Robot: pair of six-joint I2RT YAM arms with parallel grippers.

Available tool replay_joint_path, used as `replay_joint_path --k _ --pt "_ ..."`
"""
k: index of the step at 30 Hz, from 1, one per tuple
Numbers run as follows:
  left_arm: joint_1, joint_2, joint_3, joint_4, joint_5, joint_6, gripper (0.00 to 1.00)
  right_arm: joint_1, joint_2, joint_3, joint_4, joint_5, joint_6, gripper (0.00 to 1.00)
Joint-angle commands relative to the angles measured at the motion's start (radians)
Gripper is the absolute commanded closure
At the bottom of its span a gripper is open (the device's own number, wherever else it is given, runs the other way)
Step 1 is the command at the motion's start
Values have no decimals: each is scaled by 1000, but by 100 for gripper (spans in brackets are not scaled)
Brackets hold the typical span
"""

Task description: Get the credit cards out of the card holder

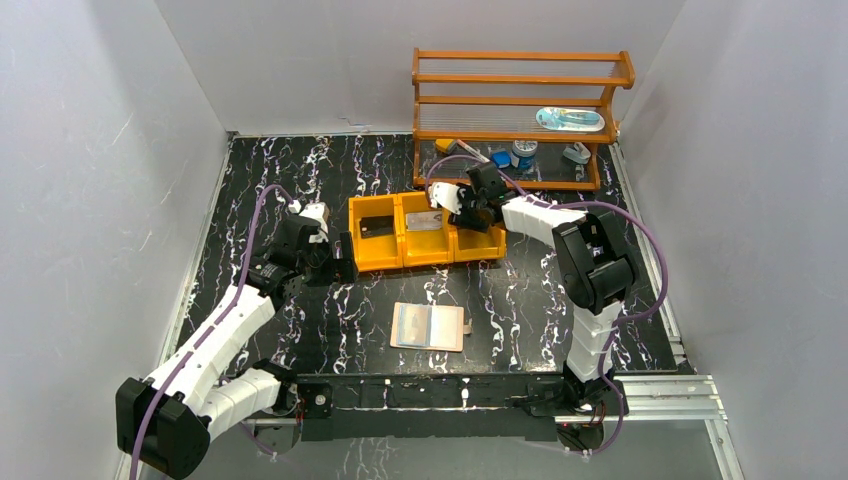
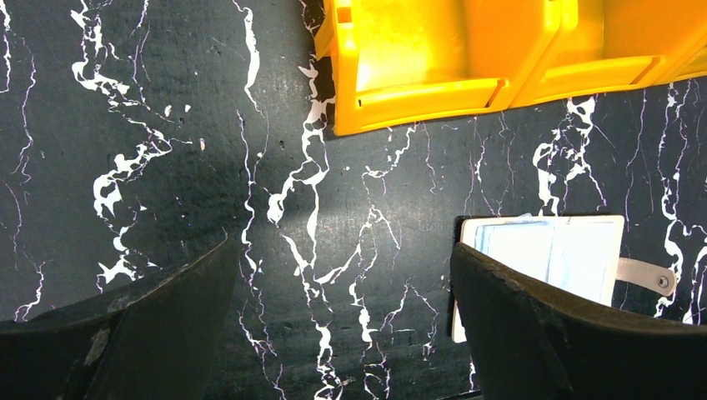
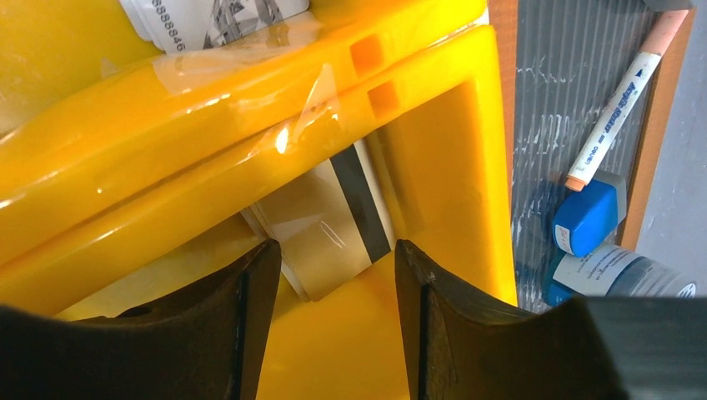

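The card holder [image 1: 428, 326] lies open and flat on the black table, near the front middle. In the left wrist view its pale blue-grey inside [image 2: 559, 250] shows partly behind my right finger, side tab [image 2: 646, 273] sticking out. My left gripper [image 2: 342, 300] hovers open over bare table left of the orange tray [image 1: 390, 262]. My right gripper [image 3: 336, 250] is open over the tray's right compartment. A tan credit card with a black stripe [image 3: 329, 225] lies loose there, just ahead of the fingertips. Another greyish card [image 1: 424, 220] rests in the middle compartment and a dark one [image 1: 378, 228] in the left.
A wooden rack [image 1: 520, 110] stands behind the tray with a packaged item on its shelf. Under it lie a marker [image 3: 621, 100], a blue block [image 3: 588, 217] and a jar [image 3: 617, 275]. White walls close in the table on three sides.
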Motion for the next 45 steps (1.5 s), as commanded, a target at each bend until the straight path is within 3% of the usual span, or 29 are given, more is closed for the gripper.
replay_joint_path --k 1,11,15,20,26,29,33,42,45 --pt "3 -2 -6 7 17 16 2 -2 8 57 -1 -21 56 39" --pt "3 1 -3 7 23 18 2 -2 -70 69 6 -44 160 37" --pt "2 -6 -4 8 23 18 2 -1 -172 34 44 -106 301 27" --pt "2 -6 -4 7 24 18 2 0 -311 -16 67 -105 690 18" --pt "3 -10 -4 6 14 17 2 -1 -384 -17 -75 -30 1106 2" --pt "3 -20 -5 7 7 15 2 -2 -416 -41 -119 -88 1259 2" --pt "2 -30 -6 4 -7 12 2 -6 -518 -182 -11 -209 1436 2" --pt "3 -38 -6 -5 -46 6 2 2 -725 -468 102 -89 1790 3" --pt "3 -37 -2 -6 -49 4 2 60 -766 -502 62 -25 1810 6"
